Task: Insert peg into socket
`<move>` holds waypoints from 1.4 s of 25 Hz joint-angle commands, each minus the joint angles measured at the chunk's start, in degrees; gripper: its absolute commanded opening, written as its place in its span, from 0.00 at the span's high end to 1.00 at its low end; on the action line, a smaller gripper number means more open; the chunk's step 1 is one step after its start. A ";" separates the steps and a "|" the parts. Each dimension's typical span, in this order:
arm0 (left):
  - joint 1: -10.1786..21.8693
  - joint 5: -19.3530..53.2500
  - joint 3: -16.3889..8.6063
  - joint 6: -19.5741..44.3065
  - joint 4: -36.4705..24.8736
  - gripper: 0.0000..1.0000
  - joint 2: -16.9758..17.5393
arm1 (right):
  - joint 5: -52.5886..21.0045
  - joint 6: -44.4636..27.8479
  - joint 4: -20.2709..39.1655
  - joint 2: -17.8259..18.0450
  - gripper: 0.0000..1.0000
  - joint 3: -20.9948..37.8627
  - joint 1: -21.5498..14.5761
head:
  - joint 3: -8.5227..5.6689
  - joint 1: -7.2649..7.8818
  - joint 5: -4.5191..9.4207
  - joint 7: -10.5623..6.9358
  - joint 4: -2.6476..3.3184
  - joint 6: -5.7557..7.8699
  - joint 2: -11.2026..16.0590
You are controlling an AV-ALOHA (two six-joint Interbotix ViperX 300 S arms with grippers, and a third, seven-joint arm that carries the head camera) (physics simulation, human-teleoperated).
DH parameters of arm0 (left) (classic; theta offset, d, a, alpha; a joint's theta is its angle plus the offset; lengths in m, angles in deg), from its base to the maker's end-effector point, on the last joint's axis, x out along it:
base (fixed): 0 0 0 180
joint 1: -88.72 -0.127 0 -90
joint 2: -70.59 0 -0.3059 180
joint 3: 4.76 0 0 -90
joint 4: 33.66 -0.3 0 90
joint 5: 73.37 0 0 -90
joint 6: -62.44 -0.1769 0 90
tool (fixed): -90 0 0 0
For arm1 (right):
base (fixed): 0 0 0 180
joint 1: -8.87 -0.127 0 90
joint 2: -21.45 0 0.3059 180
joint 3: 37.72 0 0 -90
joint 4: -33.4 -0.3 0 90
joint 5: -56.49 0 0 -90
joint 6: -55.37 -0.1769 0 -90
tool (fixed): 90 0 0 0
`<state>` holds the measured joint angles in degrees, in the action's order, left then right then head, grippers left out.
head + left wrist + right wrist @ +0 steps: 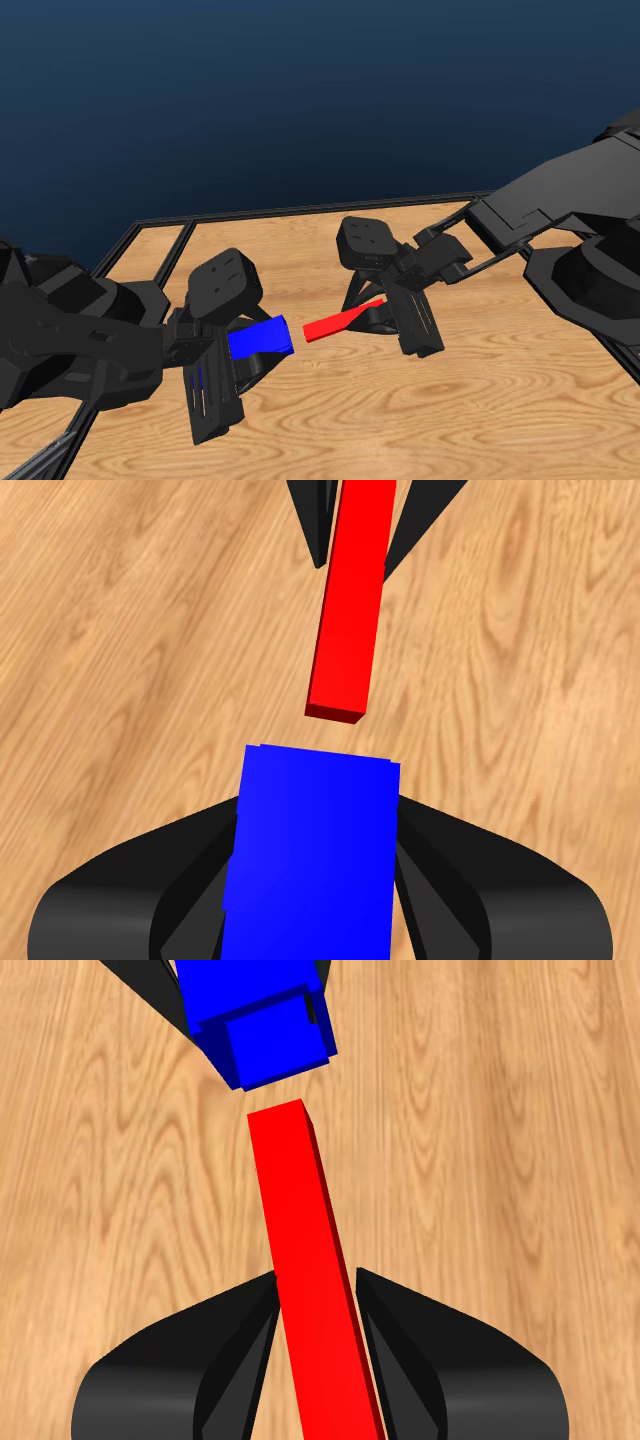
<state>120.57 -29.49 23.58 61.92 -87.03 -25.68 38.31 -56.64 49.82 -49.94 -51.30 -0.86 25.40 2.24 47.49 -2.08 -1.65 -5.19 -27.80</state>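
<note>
The peg (343, 322) looks light, stiff and smooth, so it may slip or tilt in a loose grip; holding it at its rear end seems best. The right end effector (392, 312) pinches it there, above the middle of the table (480, 400). The left end effector (222, 352) clamps the socket (261, 337). The peg's free tip is just beside the opening, apart.

The head camera looks down across the bench (420, 400) from above. Each wrist camera peers closely along its own hand; both share the peg (350, 600) and socket (262, 1020).
</note>
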 commanded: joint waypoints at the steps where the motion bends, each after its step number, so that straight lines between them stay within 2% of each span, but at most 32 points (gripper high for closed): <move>1: -2.02 -1.04 -1.51 -0.46 -0.87 1.00 -0.68 | 2.15 1.00 -0.08 0.13 1.00 3.66 0.17 | -0.71 0.12 -0.61 0.16 -0.04 0.02 0.16; 2: -0.59 -0.39 -0.30 -0.22 -0.13 1.00 -0.46 | 1.74 0.72 0.26 0.49 1.00 3.87 0.04 | -0.71 0.14 -0.65 0.20 -0.05 0.01 0.17; 3: -2.23 -2.26 -1.17 -0.05 -1.08 1.00 -0.97 | 1.44 0.69 0.27 0.16 1.00 4.02 -0.14 | -0.72 0.16 -0.63 0.19 -0.06 -0.01 0.17; 4: -3.78 -5.82 -0.83 -2.77 -0.09 1.00 -0.77 | 1.31 1.31 -0.01 0.47 1.00 4.55 -0.06 | -0.71 0.15 -0.71 0.14 -0.05 0.01 0.18; 5: -3.97 -4.05 -3.06 -2.14 0.51 1.00 -0.16 | 3.05 2.60 -1.07 2.11 1.00 5.46 0.28 | -0.71 0.16 -0.67 0.16 -0.05 0.04 0.16; 6: -3.91 -3.75 -1.50 -2.62 0.11 1.00 -2.36 | 2.98 2.49 -0.94 1.82 1.00 5.84 0.25 | -0.70 0.19 -0.76 0.20 -0.06 0.04 0.15; 7: -5.46 -4.94 -2.18 -1.32 1.58 1.00 -0.52 | 3.29 2.99 -1.34 2.06 1.00 6.11 0.34 | -0.71 0.20 -0.77 0.24 -0.05 0.07 0.15; 8: -3.99 -5.09 -1.95 -3.45 0.86 1.00 -2.00 | 3.11 1.96 -0.26 2.52 1.00 6.91 0.37 | -0.72 0.24 -0.81 0.27 -0.06 0.09 0.13; 9: -3.28 -2.60 -4.22 -5.05 2.55 1.00 -2.16 | 4.08 3.75 -2.00 3.41 1.00 6.87 0.57 | -0.74 0.27 -0.85 0.32 -0.06 0.12 0.11; 10: -4.19 -5.53 -3.58 -4.87 1.66 1.00 -1.34 | 4.45 4.01 -2.14 3.86 1.00 7.56 0.65 | -0.75 0.30 -0.93 0.34 -0.06 0.15 0.10; 11: -3.42 -6.95 -3.91 -5.94 2.23 1.00 -1.05 | 5.21 4.43 -2.56 4.08 1.00 8.02 0.74 | -0.76 0.31 -0.97 0.35 -0.06 0.18 0.10; 12: -4.92 -6.66 -3.42 -5.70 1.97 1.00 -2.01 | 5.92 5.12 -3.27 4.99 1.00 8.69 1.10 | -0.79 0.36 -1.07 0.39 -0.05 0.27 0.11; 14: -5.69 -9.25 -3.80 -6.05 2.00 1.00 -1.77 | 8.92 6.29 -4.44 7.22 1.00 9.82 1.38 | -0.81 0.48 -1.30 0.46 -0.06 0.40 0.12; 15: -5.48 -8.09 -4.38 -7.14 2.87 1.00 -1.82 | 9.17 6.96 -5.26 7.77 1.00 10.36 1.48 | -0.86 0.55 -1.39 0.49 -0.06 0.47 0.13; 16: -6.73 -7.51 -3.42 -7.73 3.21 1.00 -2.81 | 9.10 7.51 -5.82 8.08 1.00 10.67 1.57 | -0.88 0.61 -1.50 0.50 -0.07 0.50 0.16; 18: -5.86 -9.39 -4.77 -7.89 3.29 1.00 -1.89 | 10.77 8.42 -7.15 9.42 1.00 11.36 1.77 | -0.93 0.79 -1.82 0.51 -0.07 0.66 0.20; 19: -6.26 -8.04 -3.51 -8.62 4.16 1.00 -2.98 | 11.00 8.80 -7.63 10.17 1.00 11.66 1.59 | -0.96 0.88 -1.92 0.50 -0.08 0.71 0.22; 20: -5.25 -10.90 -4.74 -7.19 3.12 1.00 -1.68 | 11.16 9.63 -8.46 10.86 1.00 12.05 1.51 | -0.98 0.95 -2.02 0.51 -0.08 0.81 0.24; 22: -5.45 -9.46 -3.37 -8.09 5.01 1.00 -2.24 | 11.42 9.91 -9.28 11.15 1.00 11.89 1.52 | -1.01 1.10 -2.17 0.46 -0.10 0.87 0.23; 23: -5.48 -9.20 -4.80 -8.07 4.56 1.00 -1.18 | 11.98 9.97 -9.66 11.39 0.64 11.16 1.56 | -1.05 1.15 -2.25 0.40 -0.10 0.92 0.24; 24: -5.77 -8.78 -3.43 -8.26 4.58 1.00 -2.42 | 12.51 10.04 -10.15 10.69 0.00 11.00 1.56 | -1.05 1.18 -2.37 0.36 -0.09 0.98 0.23; 25: -7.15 -9.83 -3.01 -9.21 5.59 1.00 -0.01 | 12.43 9.85 -10.35 10.58 0.00 10.24 1.59 | -1.04 1.21 -2.42 0.35 -0.08 1.02 0.18; 26: -6.11 -11.03 -4.32 -7.78 4.57 1.00 -0.43 | 12.35 9.21 -10.07 10.15 0.00 9.80 1.54 | -1.05 1.24 -2.48 0.33 -0.08 1.05 0.15; 27: -6.25 -8.83 -3.08 -9.68 5.43 1.00 -2.84 | 12.82 9.98 -10.86 9.94 0.00 9.09 1.65 | -1.06 1.26 -2.55 0.35 -0.08 1.10 0.15; 28: -5.81 -9.34 -3.13 -10.27 5.64 1.00 -2.83 | 13.17 10.19 -11.38 9.18 0.00 8.32 1.74 | -1.08 1.29 -2.55 0.37 -0.08 1.13 0.11; 29: -6.02 -10.32 -4.35 -9.95 5.70 1.00 -1.51 | 13.93 10.24 -11.84 8.42 0.00 7.12 1.84 | -1.09 1.30 -2.63 0.41 -0.07 1.21 0.06; 30: -6.64 -12.33 -4.49 -9.14 6.33 1.00 -3.85 | 13.35 10.00 -11.97 8.17 0.00 5.82 1.89 | -1.09 1.30 -2.71 0.40 -0.04 1.30 0.00; 31: -7.27 -10.99 -2.68 -10.15 5.84 1.00 -2.95 | 13.00 10.39 -11.68 6.68 0.00 5.17 2.02 | -1.10 1.30 -2.77 0.38 -0.03 1.35 -0.05; 32: -6.99 -12.53 -3.53 -11.33 6.91 1.00 -2.12 | 13.13 10.03 -11.98 5.74 0.00 4.21 1.86 | -1.09 1.32 -2.86 0.41 -0.03 1.37 -0.11; 33: -7.70 -10.71 -3.26 -11.10 6.75 1.00 -2.89 | 12.78 9.86 -11.94 4.98 0.00 2.75 1.89 | -1.10 1.34 -2.94 0.46 -0.02 1.45 -0.14; 34: -6.96 -11.75 -2.79 -11.15 6.83 1.00 -2.96 | 11.63 9.72 -11.69 3.15 0.00 0.63 1.54 | -1.11 1.36 -2.95 0.44 -0.01 1.50 -0.18; 35: -7.21 -11.42 -3.50 -11.57 7.08 1.00 -2.64 | 12.24 8.55 -11.39 2.98 0.00 0.18 1.94 | -1.12 1.38 -3.03 0.47 0.00 1.57 -0.21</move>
<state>113.66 -40.13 21.36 51.08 -79.91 -29.51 49.59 -47.27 38.11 -43.96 -50.20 1.03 25.35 3.58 45.31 -1.66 -1.65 -3.81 -27.70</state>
